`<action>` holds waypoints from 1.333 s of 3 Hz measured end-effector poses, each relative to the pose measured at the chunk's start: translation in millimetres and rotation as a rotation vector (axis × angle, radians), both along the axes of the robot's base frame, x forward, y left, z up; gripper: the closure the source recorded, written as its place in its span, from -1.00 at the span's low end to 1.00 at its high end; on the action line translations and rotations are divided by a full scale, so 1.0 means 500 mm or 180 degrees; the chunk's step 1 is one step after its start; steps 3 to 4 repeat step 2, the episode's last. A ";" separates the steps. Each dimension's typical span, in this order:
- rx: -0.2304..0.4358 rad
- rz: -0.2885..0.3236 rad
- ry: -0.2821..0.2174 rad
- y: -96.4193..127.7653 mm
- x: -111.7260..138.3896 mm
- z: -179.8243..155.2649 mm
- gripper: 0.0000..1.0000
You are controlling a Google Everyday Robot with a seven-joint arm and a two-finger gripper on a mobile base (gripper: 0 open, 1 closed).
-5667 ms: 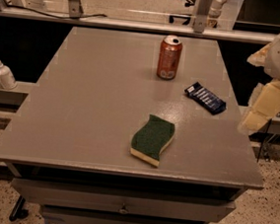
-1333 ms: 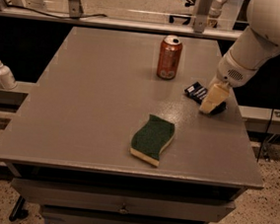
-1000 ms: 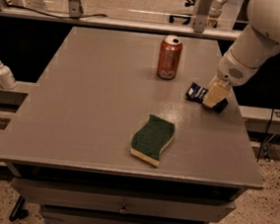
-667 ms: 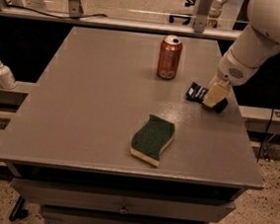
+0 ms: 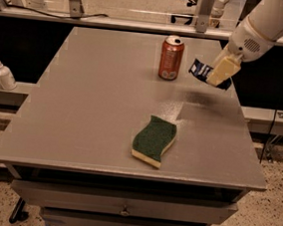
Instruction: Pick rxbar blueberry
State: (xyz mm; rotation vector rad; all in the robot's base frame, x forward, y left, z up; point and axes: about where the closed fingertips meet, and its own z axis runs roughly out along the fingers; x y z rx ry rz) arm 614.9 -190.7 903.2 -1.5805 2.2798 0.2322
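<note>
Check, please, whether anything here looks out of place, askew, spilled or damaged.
Nothing looks spilled or damaged. Only the rxbar blueberry is off the table: the gripper holds it tilted in the air, beside the upright soda can. The sponge lies flat.

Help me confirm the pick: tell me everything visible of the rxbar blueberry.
The rxbar blueberry is a small, flat, dark-blue wrapper with white lettering, film-like in look. It hangs tilted above the right rear part of the table, right of the soda can, touching nothing but the hand, whose cream fingers clamp its middle and hide it; both ends stick out.
</note>
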 end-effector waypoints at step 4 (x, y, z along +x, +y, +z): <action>0.0361 0.0112 -0.0130 0.042 -0.010 0.078 1.00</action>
